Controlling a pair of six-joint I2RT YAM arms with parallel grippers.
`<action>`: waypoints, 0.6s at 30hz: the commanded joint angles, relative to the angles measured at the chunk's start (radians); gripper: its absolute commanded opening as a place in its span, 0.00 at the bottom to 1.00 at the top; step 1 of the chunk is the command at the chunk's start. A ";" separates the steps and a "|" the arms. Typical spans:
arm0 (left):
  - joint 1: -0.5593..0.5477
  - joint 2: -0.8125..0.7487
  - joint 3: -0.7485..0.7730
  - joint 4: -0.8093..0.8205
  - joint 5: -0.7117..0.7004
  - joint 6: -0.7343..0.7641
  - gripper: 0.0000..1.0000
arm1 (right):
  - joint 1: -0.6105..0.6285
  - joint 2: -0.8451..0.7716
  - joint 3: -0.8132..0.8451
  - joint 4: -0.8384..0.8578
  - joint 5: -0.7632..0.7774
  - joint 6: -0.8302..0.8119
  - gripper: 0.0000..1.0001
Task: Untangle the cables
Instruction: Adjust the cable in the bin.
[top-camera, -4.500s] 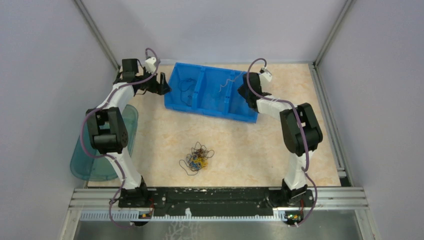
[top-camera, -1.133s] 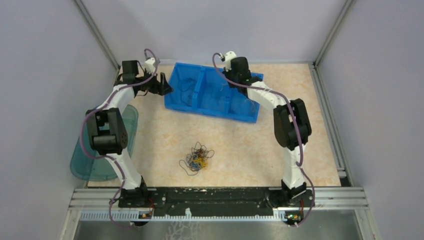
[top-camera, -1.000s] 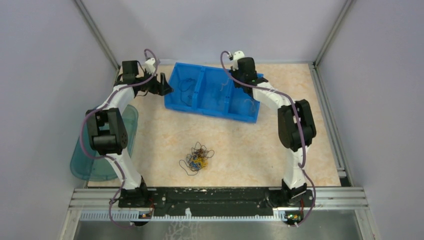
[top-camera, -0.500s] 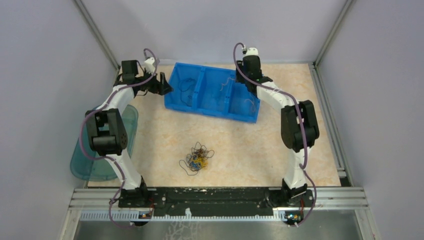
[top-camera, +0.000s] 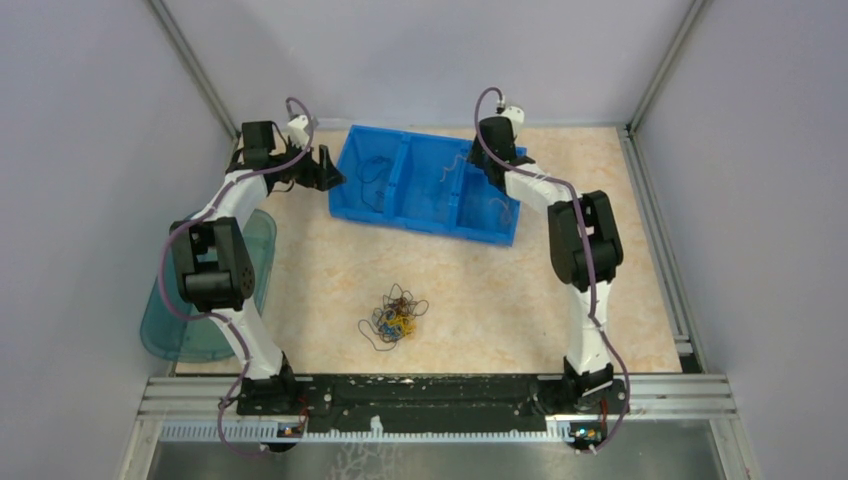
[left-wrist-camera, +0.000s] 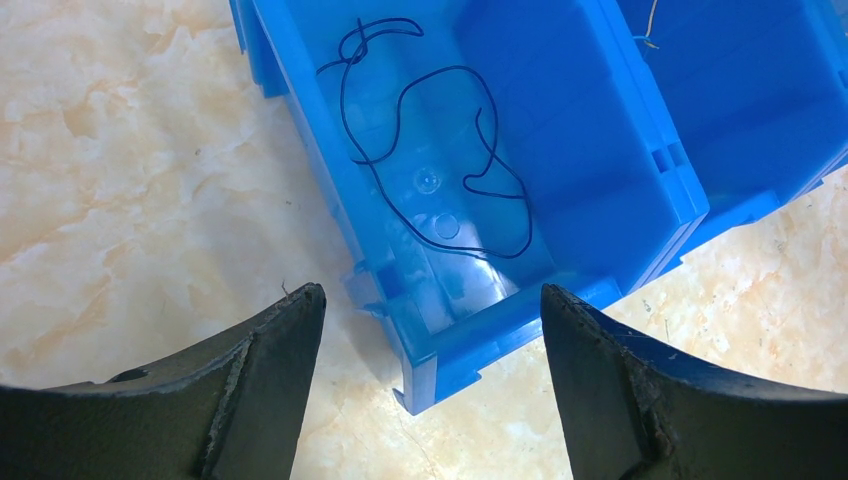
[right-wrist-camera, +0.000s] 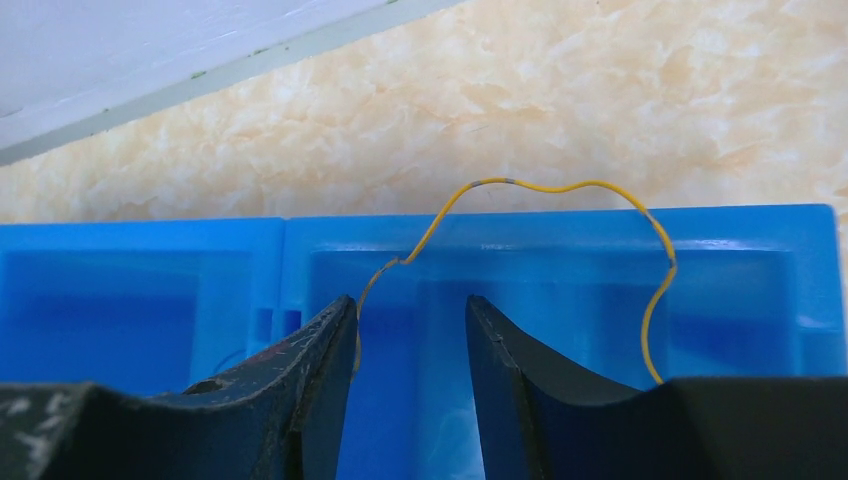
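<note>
The cables lie in a small tangle (top-camera: 395, 315) of black, blue and yellow-orange loops on the table's middle front. One black cable (left-wrist-camera: 342, 100) lies alone in the left compartment of the blue bin (top-camera: 400, 218). A yellow cable (right-wrist-camera: 560, 185) arches over the bin's right compartment, one end resting against the inner face of the left finger of my right gripper (right-wrist-camera: 410, 310). That gripper (top-camera: 492, 160) stands open above the compartment, gripping nothing. My left gripper (left-wrist-camera: 432, 295) is wide open over the bin's near-left corner, with nothing between its fingers.
A teal see-through lid (top-camera: 205, 290) lies at the table's left edge beside the left arm. The bin (left-wrist-camera: 600, 150) stands at the back centre, close to the rear wall (right-wrist-camera: 150, 50). A metal rail (top-camera: 430, 395) runs along the near edge.
The right arm has moved a little toward the bin's back edge, and its jaws have gone from shut to open round the yellow cable. The left arm and the tangle have not moved.
</note>
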 joint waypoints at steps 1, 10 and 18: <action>0.012 -0.031 -0.007 0.020 0.032 0.011 0.85 | 0.002 0.028 0.068 0.064 0.023 0.104 0.45; 0.025 -0.035 -0.012 0.013 0.048 0.021 0.84 | 0.002 0.058 0.060 0.139 0.055 0.186 0.26; 0.038 -0.044 -0.029 0.013 0.061 0.030 0.84 | 0.002 0.035 -0.019 0.227 0.082 0.204 0.19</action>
